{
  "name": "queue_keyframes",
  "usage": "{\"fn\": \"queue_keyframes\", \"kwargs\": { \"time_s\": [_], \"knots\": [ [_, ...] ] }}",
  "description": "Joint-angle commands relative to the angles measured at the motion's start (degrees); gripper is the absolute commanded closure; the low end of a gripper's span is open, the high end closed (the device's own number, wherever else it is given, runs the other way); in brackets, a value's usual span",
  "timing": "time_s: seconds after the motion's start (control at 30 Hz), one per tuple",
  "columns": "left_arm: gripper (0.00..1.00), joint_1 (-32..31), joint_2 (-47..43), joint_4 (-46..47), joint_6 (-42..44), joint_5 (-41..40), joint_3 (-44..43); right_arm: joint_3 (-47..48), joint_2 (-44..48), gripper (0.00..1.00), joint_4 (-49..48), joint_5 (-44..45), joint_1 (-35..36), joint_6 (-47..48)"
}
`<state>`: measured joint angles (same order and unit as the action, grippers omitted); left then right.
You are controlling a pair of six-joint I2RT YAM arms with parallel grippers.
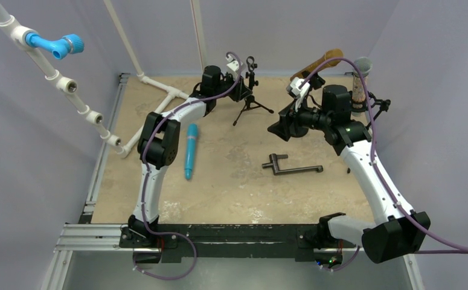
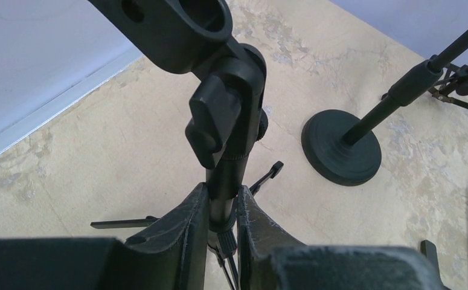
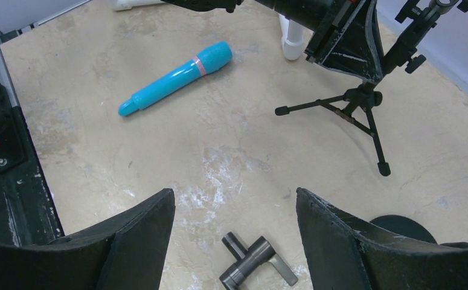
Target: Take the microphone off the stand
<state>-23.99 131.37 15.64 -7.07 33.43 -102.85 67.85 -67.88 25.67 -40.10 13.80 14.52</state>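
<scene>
Both fingers of left gripper against stand, plain only in wrist view

Nothing here can be read as writing, brand, number or sign. The blue microphone shows only a plain pink band, the tripod stand is bare black, and the dark bar carries no legible mark.

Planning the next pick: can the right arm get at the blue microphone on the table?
Probably yes. The blue microphone lies flat on the table, its right side unobstructed, and the right gripper is open and empty. The left arm sits close on its far side.
</scene>
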Motion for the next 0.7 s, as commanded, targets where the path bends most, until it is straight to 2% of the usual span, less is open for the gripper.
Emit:
{"fn": "queue_keyframes", "kwargs": {
  "time_s": [0.0, 0.33, 0.67],
  "knots": [
    [0.94, 0.4, -0.8, 6.9, -1.3, 0.4, -3.2, 0.3, 0.3, 0.29, -2.3, -1.4, -0.3, -0.7],
    [0.77, 0.4, -1.5, 3.2, -3.8, -3.4, -3.1, -0.4, 0.9, 0.29, -2.8, -1.5, -0.4, -1.1],
    [0.75, 0.4, -2.3, -3.5, -6.7, -4.7, -3.8, -0.8, 1.3, 0.28, -3.1, -1.8, -0.8, -1.6]
  ]
}}
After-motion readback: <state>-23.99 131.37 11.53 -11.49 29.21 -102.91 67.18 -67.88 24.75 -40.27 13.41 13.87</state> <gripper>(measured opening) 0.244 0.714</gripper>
